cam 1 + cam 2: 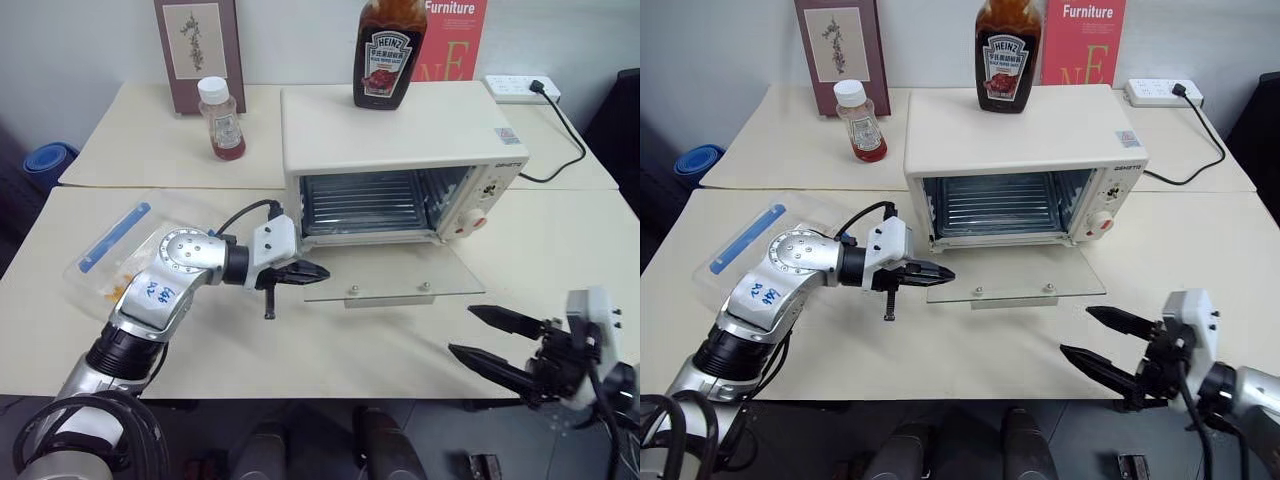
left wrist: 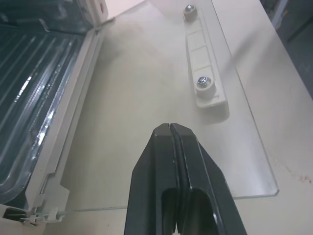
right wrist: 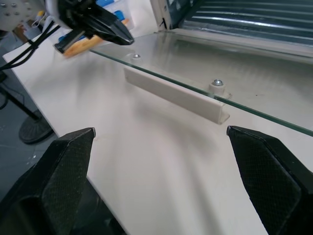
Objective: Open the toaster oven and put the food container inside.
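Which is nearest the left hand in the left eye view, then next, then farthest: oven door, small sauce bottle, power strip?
From the left hand:
1. Oven door, lying open right beside its tips.
2. Small sauce bottle, behind, on the far table.
3. Power strip, far back right corner.

Head pair high, downward; wrist views close, sharing the glass door (image 3: 205,58).

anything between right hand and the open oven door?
No. Bare table top lies between the open right hand and the toaster oven's glass door, shown in both eye views and the right wrist view.
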